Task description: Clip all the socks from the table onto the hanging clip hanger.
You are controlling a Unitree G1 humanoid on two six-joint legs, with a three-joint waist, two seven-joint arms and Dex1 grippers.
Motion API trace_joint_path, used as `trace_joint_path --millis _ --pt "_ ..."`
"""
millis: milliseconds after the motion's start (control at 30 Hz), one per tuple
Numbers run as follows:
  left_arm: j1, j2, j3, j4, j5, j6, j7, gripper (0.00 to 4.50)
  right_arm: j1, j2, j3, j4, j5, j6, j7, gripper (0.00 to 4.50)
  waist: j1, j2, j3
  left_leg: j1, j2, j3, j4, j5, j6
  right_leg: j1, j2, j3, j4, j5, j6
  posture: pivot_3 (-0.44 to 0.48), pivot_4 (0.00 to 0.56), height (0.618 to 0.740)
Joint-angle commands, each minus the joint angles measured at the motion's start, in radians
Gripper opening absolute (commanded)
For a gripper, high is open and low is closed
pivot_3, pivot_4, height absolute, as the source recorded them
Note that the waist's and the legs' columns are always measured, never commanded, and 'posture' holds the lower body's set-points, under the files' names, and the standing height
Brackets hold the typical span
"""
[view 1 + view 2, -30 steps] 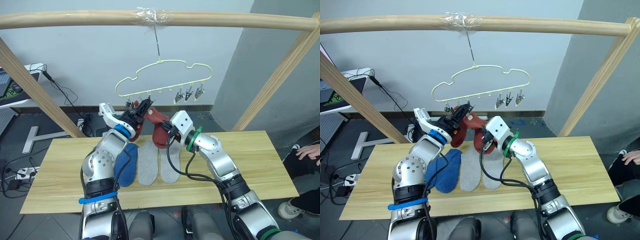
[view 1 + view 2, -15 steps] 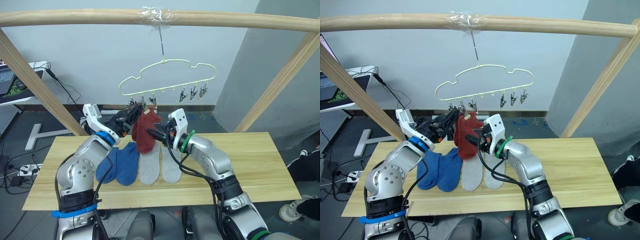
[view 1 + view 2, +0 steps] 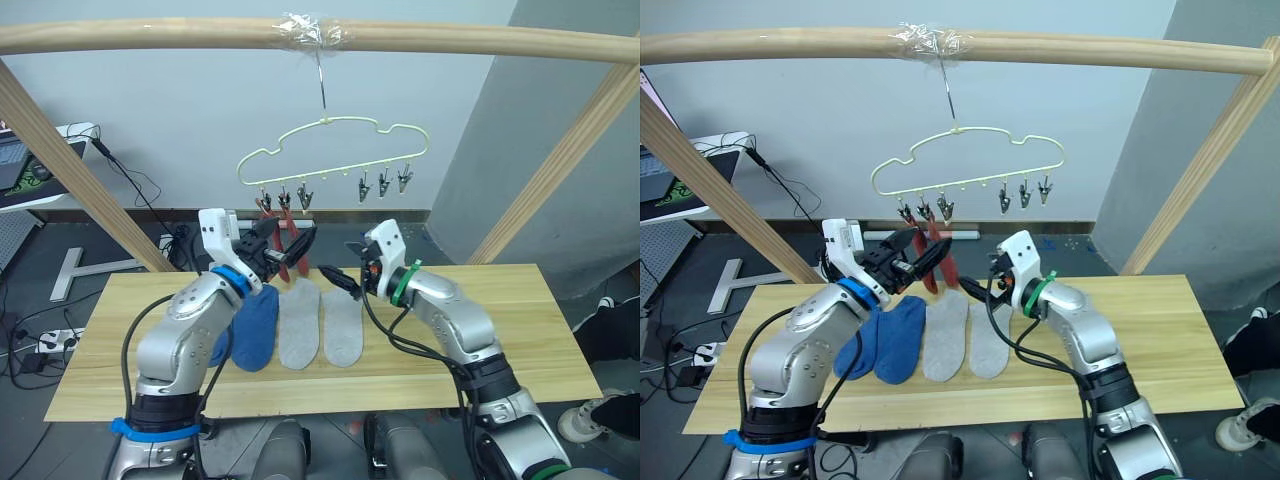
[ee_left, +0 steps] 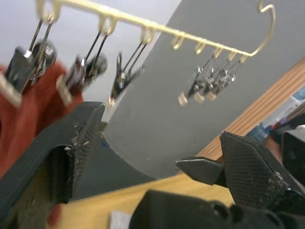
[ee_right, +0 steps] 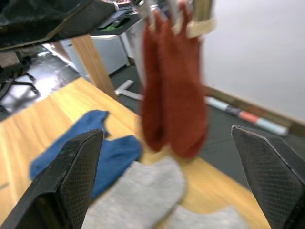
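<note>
The left arm is bent at the elbow and reaches up and forward. The left gripper (image 3: 290,249) is raised high, and its two black fingers are spread wide apart with nothing between them. The right arm is bent too and points in toward the middle. The right gripper (image 3: 343,279) sits lower, near the left one, with its fingers wide apart and holding nothing.

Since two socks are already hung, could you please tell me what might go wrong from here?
The left hand is open close beside the two red socks on the clip hanger; brushing them could tug them from their clips or set the hanger swinging. The blue socks and grey socks lie edge to edge on the table, so a pinch might catch two together.
</note>
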Motion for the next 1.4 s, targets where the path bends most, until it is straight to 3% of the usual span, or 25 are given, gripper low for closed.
trace_joint_path --millis 33,167,633,1400 --pt "-0.035 -0.029 -0.034 0.034 0.086 -0.104 0.006 3.63 0.009 -0.046 -0.043 -0.099 0.026 -0.02 0.031 4.5 0.0 0.0 0.0 0.0 0.0 0.0 0.0 0.0 0.0 0.0 0.0 0.0 0.0 0.0 0.0 0.03 0.189 0.74" --pt "-0.085 -0.076 -0.068 0.129 0.181 -0.19 0.035 2.5 0.021 -0.102 -0.054 -0.168 0.037 -0.017 0.054 4.5 -0.001 0.0 0.0 0.0 0.0 0.0 0.0 0.0 0.0 0.0 0.0 0.0 0.0 0.0 0.0 0.012 0.183 0.74" --pt "-0.169 -0.155 -0.071 0.361 0.338 -0.363 0.099 2.5 -0.004 -0.115 -0.103 -0.36 0.133 0.045 0.043 4.5 -0.005 0.0 0.0 0.0 0.0 0.001 0.001 0.0 0.0 0.0 0.001 0.0 0.0 0.0 0.0 -0.029 0.169 0.74" --pt "-0.295 -0.173 -0.069 0.525 0.384 -0.483 0.082 2.5 -0.071 -0.154 -0.125 -0.397 0.198 0.095 0.033 4.5 -0.006 0.0 0.0 0.0 0.0 0.001 0.001 0.0 0.0 0.0 0.001 0.0 0.001 0.0 0.0 -0.043 0.172 0.74"
